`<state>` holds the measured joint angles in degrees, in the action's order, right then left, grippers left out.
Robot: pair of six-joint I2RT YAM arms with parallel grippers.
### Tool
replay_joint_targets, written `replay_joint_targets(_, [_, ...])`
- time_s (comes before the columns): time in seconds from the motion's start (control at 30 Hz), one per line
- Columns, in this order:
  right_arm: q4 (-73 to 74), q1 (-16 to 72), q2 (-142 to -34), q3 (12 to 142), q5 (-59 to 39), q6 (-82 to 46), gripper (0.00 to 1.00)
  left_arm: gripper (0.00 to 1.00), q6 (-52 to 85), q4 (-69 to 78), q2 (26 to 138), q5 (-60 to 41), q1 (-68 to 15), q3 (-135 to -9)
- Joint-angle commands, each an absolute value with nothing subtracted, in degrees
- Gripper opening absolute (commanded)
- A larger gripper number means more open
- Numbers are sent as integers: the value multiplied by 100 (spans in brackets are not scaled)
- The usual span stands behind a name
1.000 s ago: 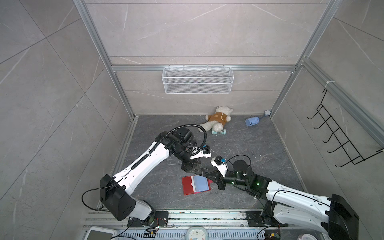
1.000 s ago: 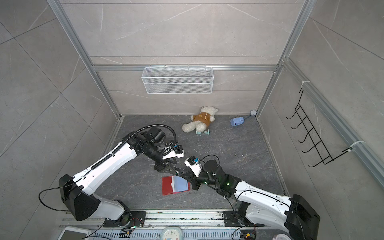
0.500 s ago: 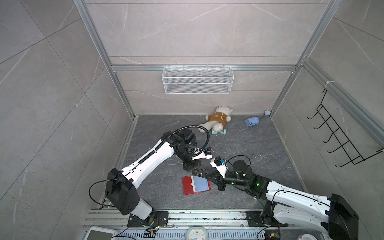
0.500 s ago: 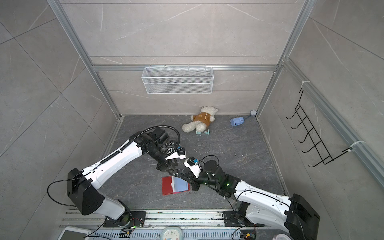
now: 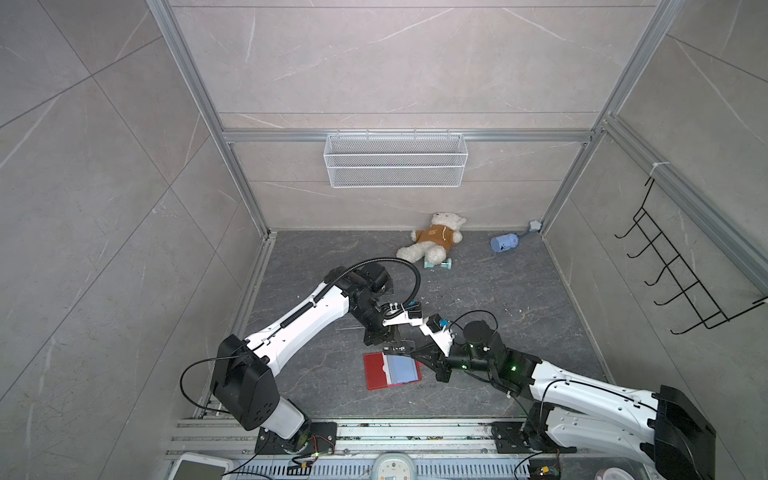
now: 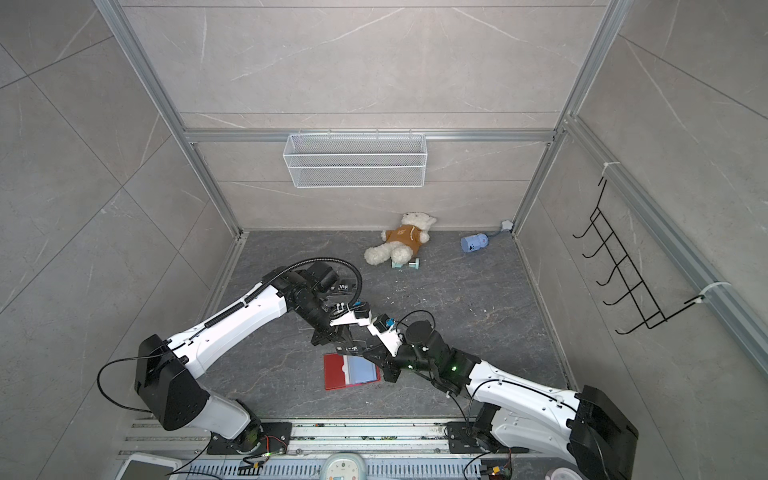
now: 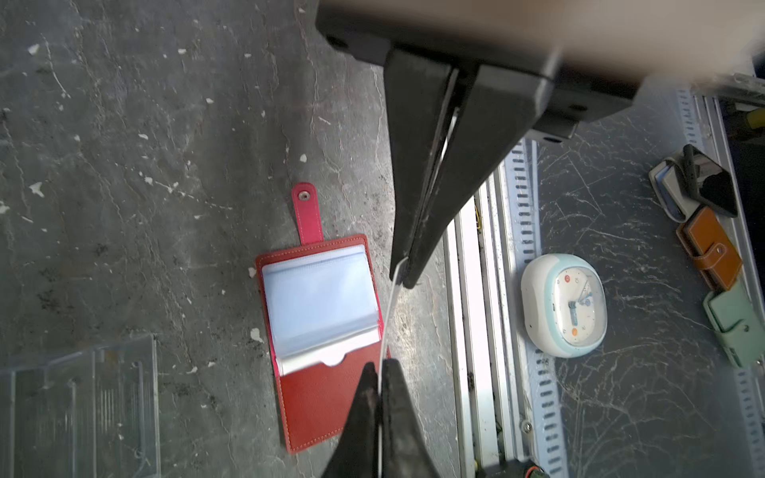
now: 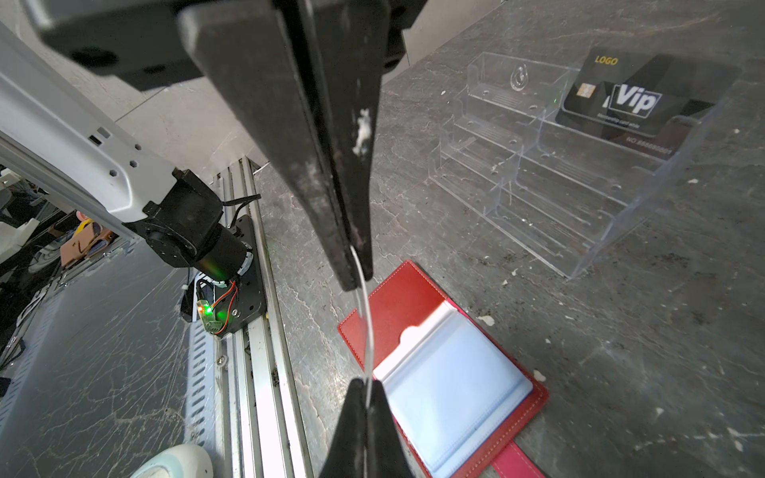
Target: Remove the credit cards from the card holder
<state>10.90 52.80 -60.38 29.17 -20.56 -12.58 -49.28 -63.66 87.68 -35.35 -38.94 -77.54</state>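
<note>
Enclosure of pale stone-look panels over a dark veined surface [image 5: 519, 291]. Nearest me, outside the front rail: one white-and-blue clock [image 7: 563, 306]. Next: card holder [image 5: 392, 370], red, lying open and flat on the surface, pale blue sleeves upward, snap tab spread out. I see no dark card through the top sleeve, and the sleeves beneath are hidden. Above and just beside the holder, not touching it: one credit card [image 6: 352, 348], dark with white lettering, in the air, edge-on to both wrist cameras and slightly bowed. Right claw [image 8: 356, 271]: pinched tight on one end of that card. Left claw [image 7: 403, 271]: pinched tight on the opposite end, tips facing the right claw's tips with a stretch of bare card between them. Step in hand, by my reading: a handover to the left claw, since the rack stands on its side. To do it well I would release with the right claw alone, spread it fully before backing off along the card's plane, and hold the left arm steady so the bow does not flick the card free. Farther: clear acrylic tiered rack [image 8: 538, 174], with a second credit card [image 8: 621, 99] standing in an upper tier. Far wall: teddy bear [image 5: 436, 241] on the surface, wire basket [image 5: 395, 166] hung above it.
</note>
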Motion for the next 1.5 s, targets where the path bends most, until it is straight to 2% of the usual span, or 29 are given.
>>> replay_joint_targets(0.0, [1109, 5316, -6025, 3120, -2238, -1200, 0, 0, -5045, -6268, 8611, -3472, -3846, -7794])
replay_joint_targets(0.07, [1038, 5311, -6029, 3138, -2170, -1204, 5, 0, -5038, -6278, 8597, -3463, -3851, -7796])
replay_joint_targets(0.23, [843, 5316, -6011, 3197, -2029, -1239, 38, 0, -5027, -6277, 8544, -3406, -3881, -7760])
replay_joint_targets(0.33, [644, 5315, -5994, 3264, -1910, -1262, 46, 0, -5027, -6284, 8541, -3294, -3900, -7751])
replay_joint_targets(0.6, [-137, 5313, -5857, 3573, -1274, -1339, 60, 0, -4986, -6300, 8557, -3034, -3971, -7760])
replay_joint_targets(0.83, [-1035, 5315, -5673, 3994, -488, -1293, 67, 0, -4905, -6269, 8553, -2864, -3990, -7719])
replay_joint_targets(0.9, [-1106, 5316, -5573, 4008, -395, -1280, 74, 0, -4887, -6236, 8518, -2814, -3996, -7681])
replay_joint_targets(0.97, [-1133, 5317, -5470, 3986, -312, -1288, 91, 0, -4872, -6214, 8484, -2774, -3997, -7641])
replay_joint_targets(1.0, [-1134, 5315, -5422, 3975, -273, -1294, 94, 0, -4867, -6201, 8469, -2760, -3997, -7620])
replay_joint_targets(1.47, [-1593, 5317, -4837, 3999, -1, -1314, 99, 0, -4821, -6083, 8227, -2524, -3997, -7479])
